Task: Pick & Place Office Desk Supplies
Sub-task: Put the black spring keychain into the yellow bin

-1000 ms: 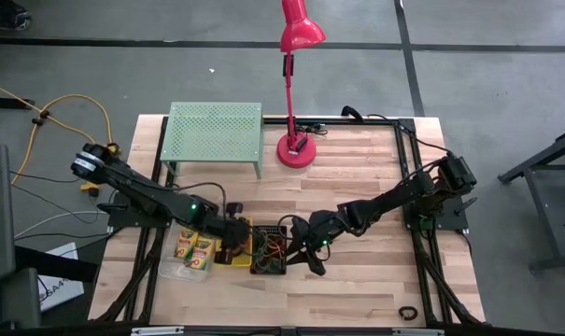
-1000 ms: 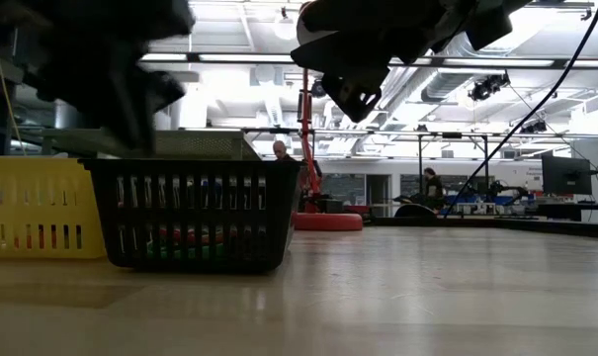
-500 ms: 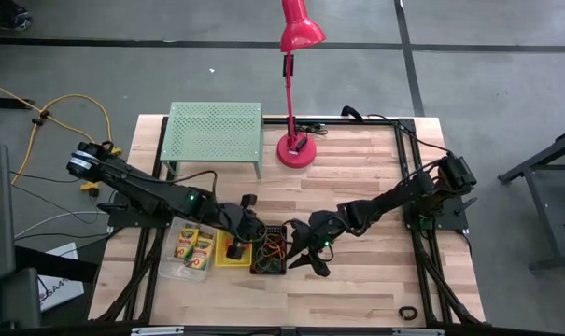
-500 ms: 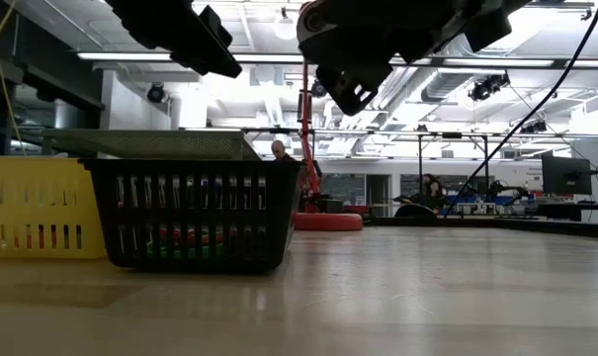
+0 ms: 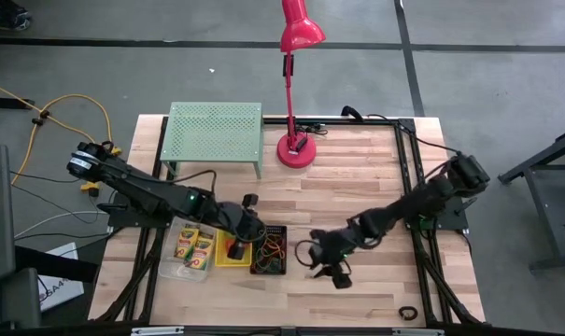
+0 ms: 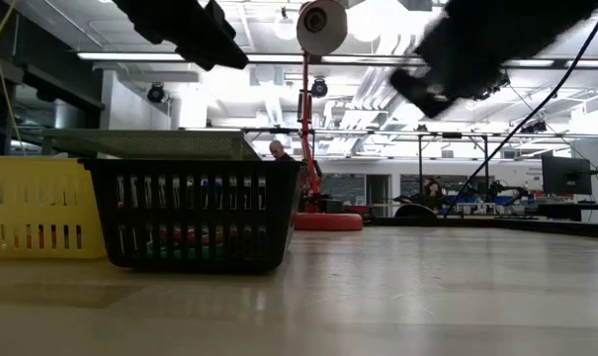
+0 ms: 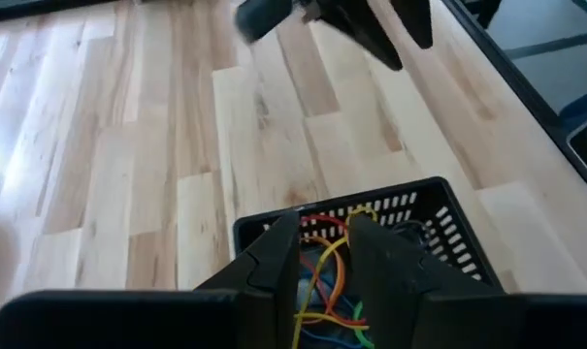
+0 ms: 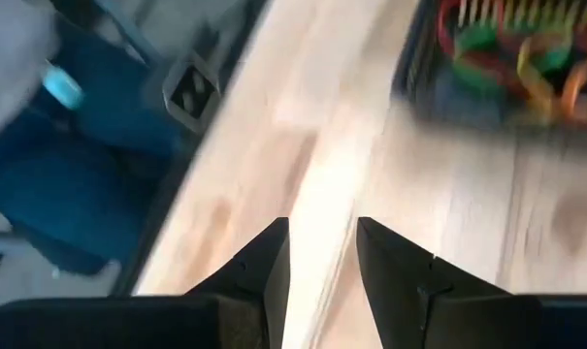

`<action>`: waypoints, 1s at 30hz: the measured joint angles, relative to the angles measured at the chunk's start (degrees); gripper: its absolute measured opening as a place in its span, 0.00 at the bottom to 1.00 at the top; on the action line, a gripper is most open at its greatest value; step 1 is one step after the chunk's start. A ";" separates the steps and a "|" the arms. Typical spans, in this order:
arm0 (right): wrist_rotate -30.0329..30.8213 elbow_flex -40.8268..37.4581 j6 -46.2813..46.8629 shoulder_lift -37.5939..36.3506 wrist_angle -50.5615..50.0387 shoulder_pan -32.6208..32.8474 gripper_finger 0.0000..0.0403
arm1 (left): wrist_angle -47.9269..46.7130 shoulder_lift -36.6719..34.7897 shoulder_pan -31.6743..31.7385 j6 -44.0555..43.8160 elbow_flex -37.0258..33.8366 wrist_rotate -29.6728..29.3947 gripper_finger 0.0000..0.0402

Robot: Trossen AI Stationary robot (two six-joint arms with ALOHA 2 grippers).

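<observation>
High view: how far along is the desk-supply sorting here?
Looks nearly done: crayon boxes lie in the clear bin, and coloured loops sit in the black mesh bin beside the yellow bin. In hand: nothing; the left gripper hangs open over the bins, the right gripper open over bare table. Left: a small black loop lies loose near the table's near-right corner.

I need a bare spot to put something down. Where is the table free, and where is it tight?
Free: the wood between the red lamp base and the right arm, and the strip along the near edge right of the black mesh bin. Crowded: the near-left, where the clear bin, yellow bin and mesh bin sit side by side under the left gripper.
</observation>
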 joint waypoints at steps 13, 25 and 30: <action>2.44 -0.03 30.38 -1.07 -23.26 14.13 0.27 | -0.09 0.02 0.30 0.12 0.00 -0.01 0.22; -20.86 -0.03 62.75 -1.68 -25.45 15.29 0.27 | -0.09 0.02 1.38 1.72 0.00 0.01 0.22; -28.13 -0.03 64.81 -1.68 -31.61 13.13 0.27 | -0.09 0.02 2.54 1.74 0.00 0.00 0.22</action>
